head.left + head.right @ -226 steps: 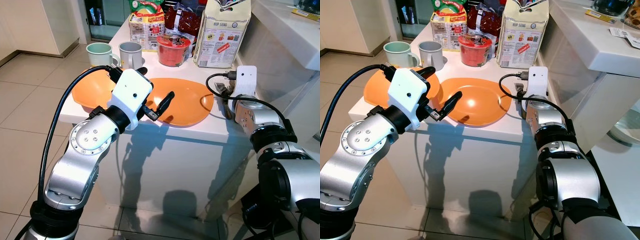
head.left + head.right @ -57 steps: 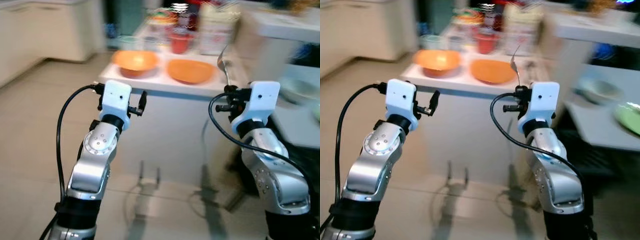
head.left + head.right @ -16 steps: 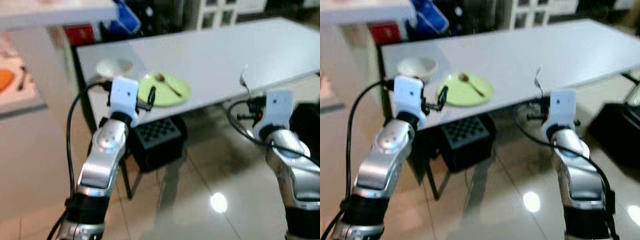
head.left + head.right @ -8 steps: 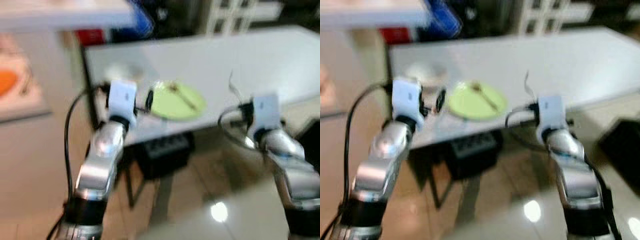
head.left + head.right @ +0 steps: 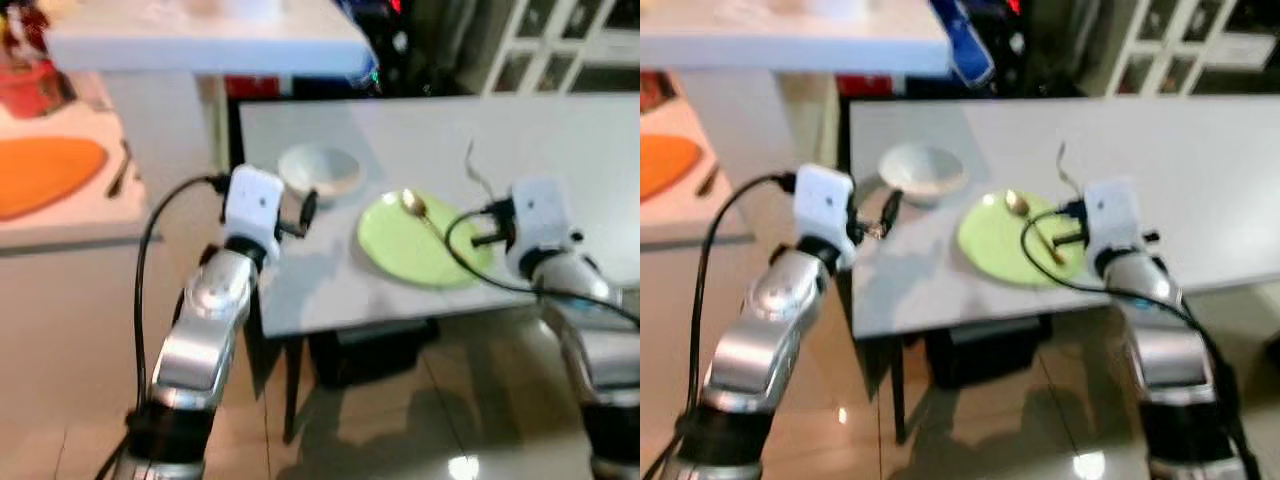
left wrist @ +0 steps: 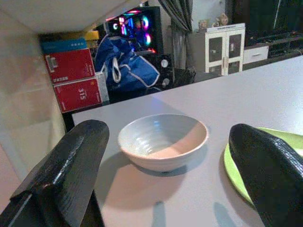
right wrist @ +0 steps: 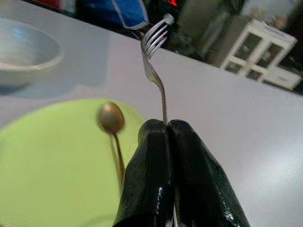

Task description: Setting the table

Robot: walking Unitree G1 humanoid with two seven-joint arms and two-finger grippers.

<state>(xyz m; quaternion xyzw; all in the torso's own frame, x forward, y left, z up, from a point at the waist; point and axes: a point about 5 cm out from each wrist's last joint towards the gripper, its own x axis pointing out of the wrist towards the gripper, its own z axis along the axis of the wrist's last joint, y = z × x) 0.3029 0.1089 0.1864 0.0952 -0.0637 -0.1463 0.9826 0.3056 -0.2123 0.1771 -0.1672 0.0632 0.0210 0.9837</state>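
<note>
A grey table [image 5: 520, 130] carries a white bowl [image 5: 320, 170] and a lime-green plate [image 5: 425, 245] with a gold spoon [image 5: 415, 206] lying on it. My right gripper [image 7: 165, 126] is shut on the handle of a silver fork [image 7: 154, 56]. The fork stands upright with its tines up, just over the near right side of the plate. My left gripper [image 5: 303, 212] is open and holds nothing. It hovers at the table's near left edge and points at the bowl [image 6: 163, 139].
A white counter [image 5: 90, 225] with an orange plate [image 5: 40, 175] stands to the left under a white shelf [image 5: 200, 40]. A black crate [image 5: 380, 350] sits under the table. Beyond the table are a blue bag [image 6: 125, 68], red boxes [image 6: 75, 80] and a white cabinet [image 6: 227, 45].
The view has swung and drawn closer, so the table now lies right in front. Both grippers now reach its near edge. The fork stays in the right gripper.
</note>
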